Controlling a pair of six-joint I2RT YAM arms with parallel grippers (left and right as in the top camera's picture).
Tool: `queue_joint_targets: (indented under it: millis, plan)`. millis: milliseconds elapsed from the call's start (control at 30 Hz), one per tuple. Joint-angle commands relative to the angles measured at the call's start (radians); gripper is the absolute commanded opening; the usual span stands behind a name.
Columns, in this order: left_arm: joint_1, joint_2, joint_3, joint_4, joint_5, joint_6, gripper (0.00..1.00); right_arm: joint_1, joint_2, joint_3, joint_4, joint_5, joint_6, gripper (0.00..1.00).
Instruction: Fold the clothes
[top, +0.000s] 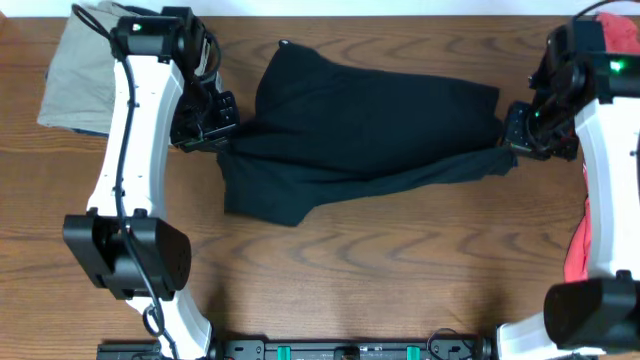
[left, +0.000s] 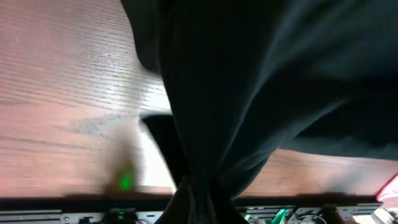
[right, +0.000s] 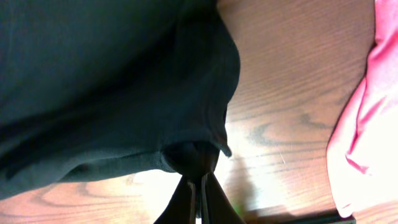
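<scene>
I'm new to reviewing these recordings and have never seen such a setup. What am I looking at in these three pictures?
Two white robot arms sit at a wooden table. The wide picture looks down from above; the other two come from cameras on each arm's wrist. A black shirt lies stretched between the arms: the left gripper pinches one end, the right gripper the other. A beige garment lies beside the left arm, a red garment beside the right.
</scene>
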Motion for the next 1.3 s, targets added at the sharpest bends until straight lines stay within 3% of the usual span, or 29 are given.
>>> queue_joint_targets:
  millis: [0,267,600,700,733,900,967,1167,1267]
  plan:
    - [0.002,-0.006,-0.030,-0.078,0.001,0.050,0.06,0.001,-0.047,-0.050,-0.004,0.005,0.025,0.01]
    - [-0.006,-0.122,-0.364,-0.033,-0.060,0.047,0.06,0.001,-0.054,-0.221,0.025,0.078,0.063,0.01]
    - [-0.007,-0.520,-0.710,0.108,-0.058,-0.104,0.08,0.002,-0.147,-0.390,0.056,0.045,0.092,0.01]
    - [-0.009,-0.600,-0.752,0.110,-0.056,-0.111,0.17,0.002,-0.213,-0.462,0.073,0.035,0.092,0.01]
    - [-0.009,-0.619,-0.763,0.111,-0.056,-0.111,0.27,0.002,-0.234,-0.488,0.085,0.034,0.097,0.03]
    - [-0.009,-0.640,-0.807,0.118,-0.055,-0.112,0.51,0.002,-0.291,-0.576,0.129,0.032,0.104,0.09]
    - [-0.009,-0.634,-0.827,0.132,-0.047,-0.112,0.57,0.002,-0.292,-0.591,0.141,0.029,0.106,0.16]
    - [-0.009,-0.632,-0.961,0.184,-0.008,-0.111,0.61,0.002,-0.291,-0.598,0.158,0.030,0.101,0.60]
    - [-0.020,-0.633,-1.035,0.195,0.030,-0.108,0.60,0.002,-0.291,-0.598,0.165,0.029,0.101,0.67]
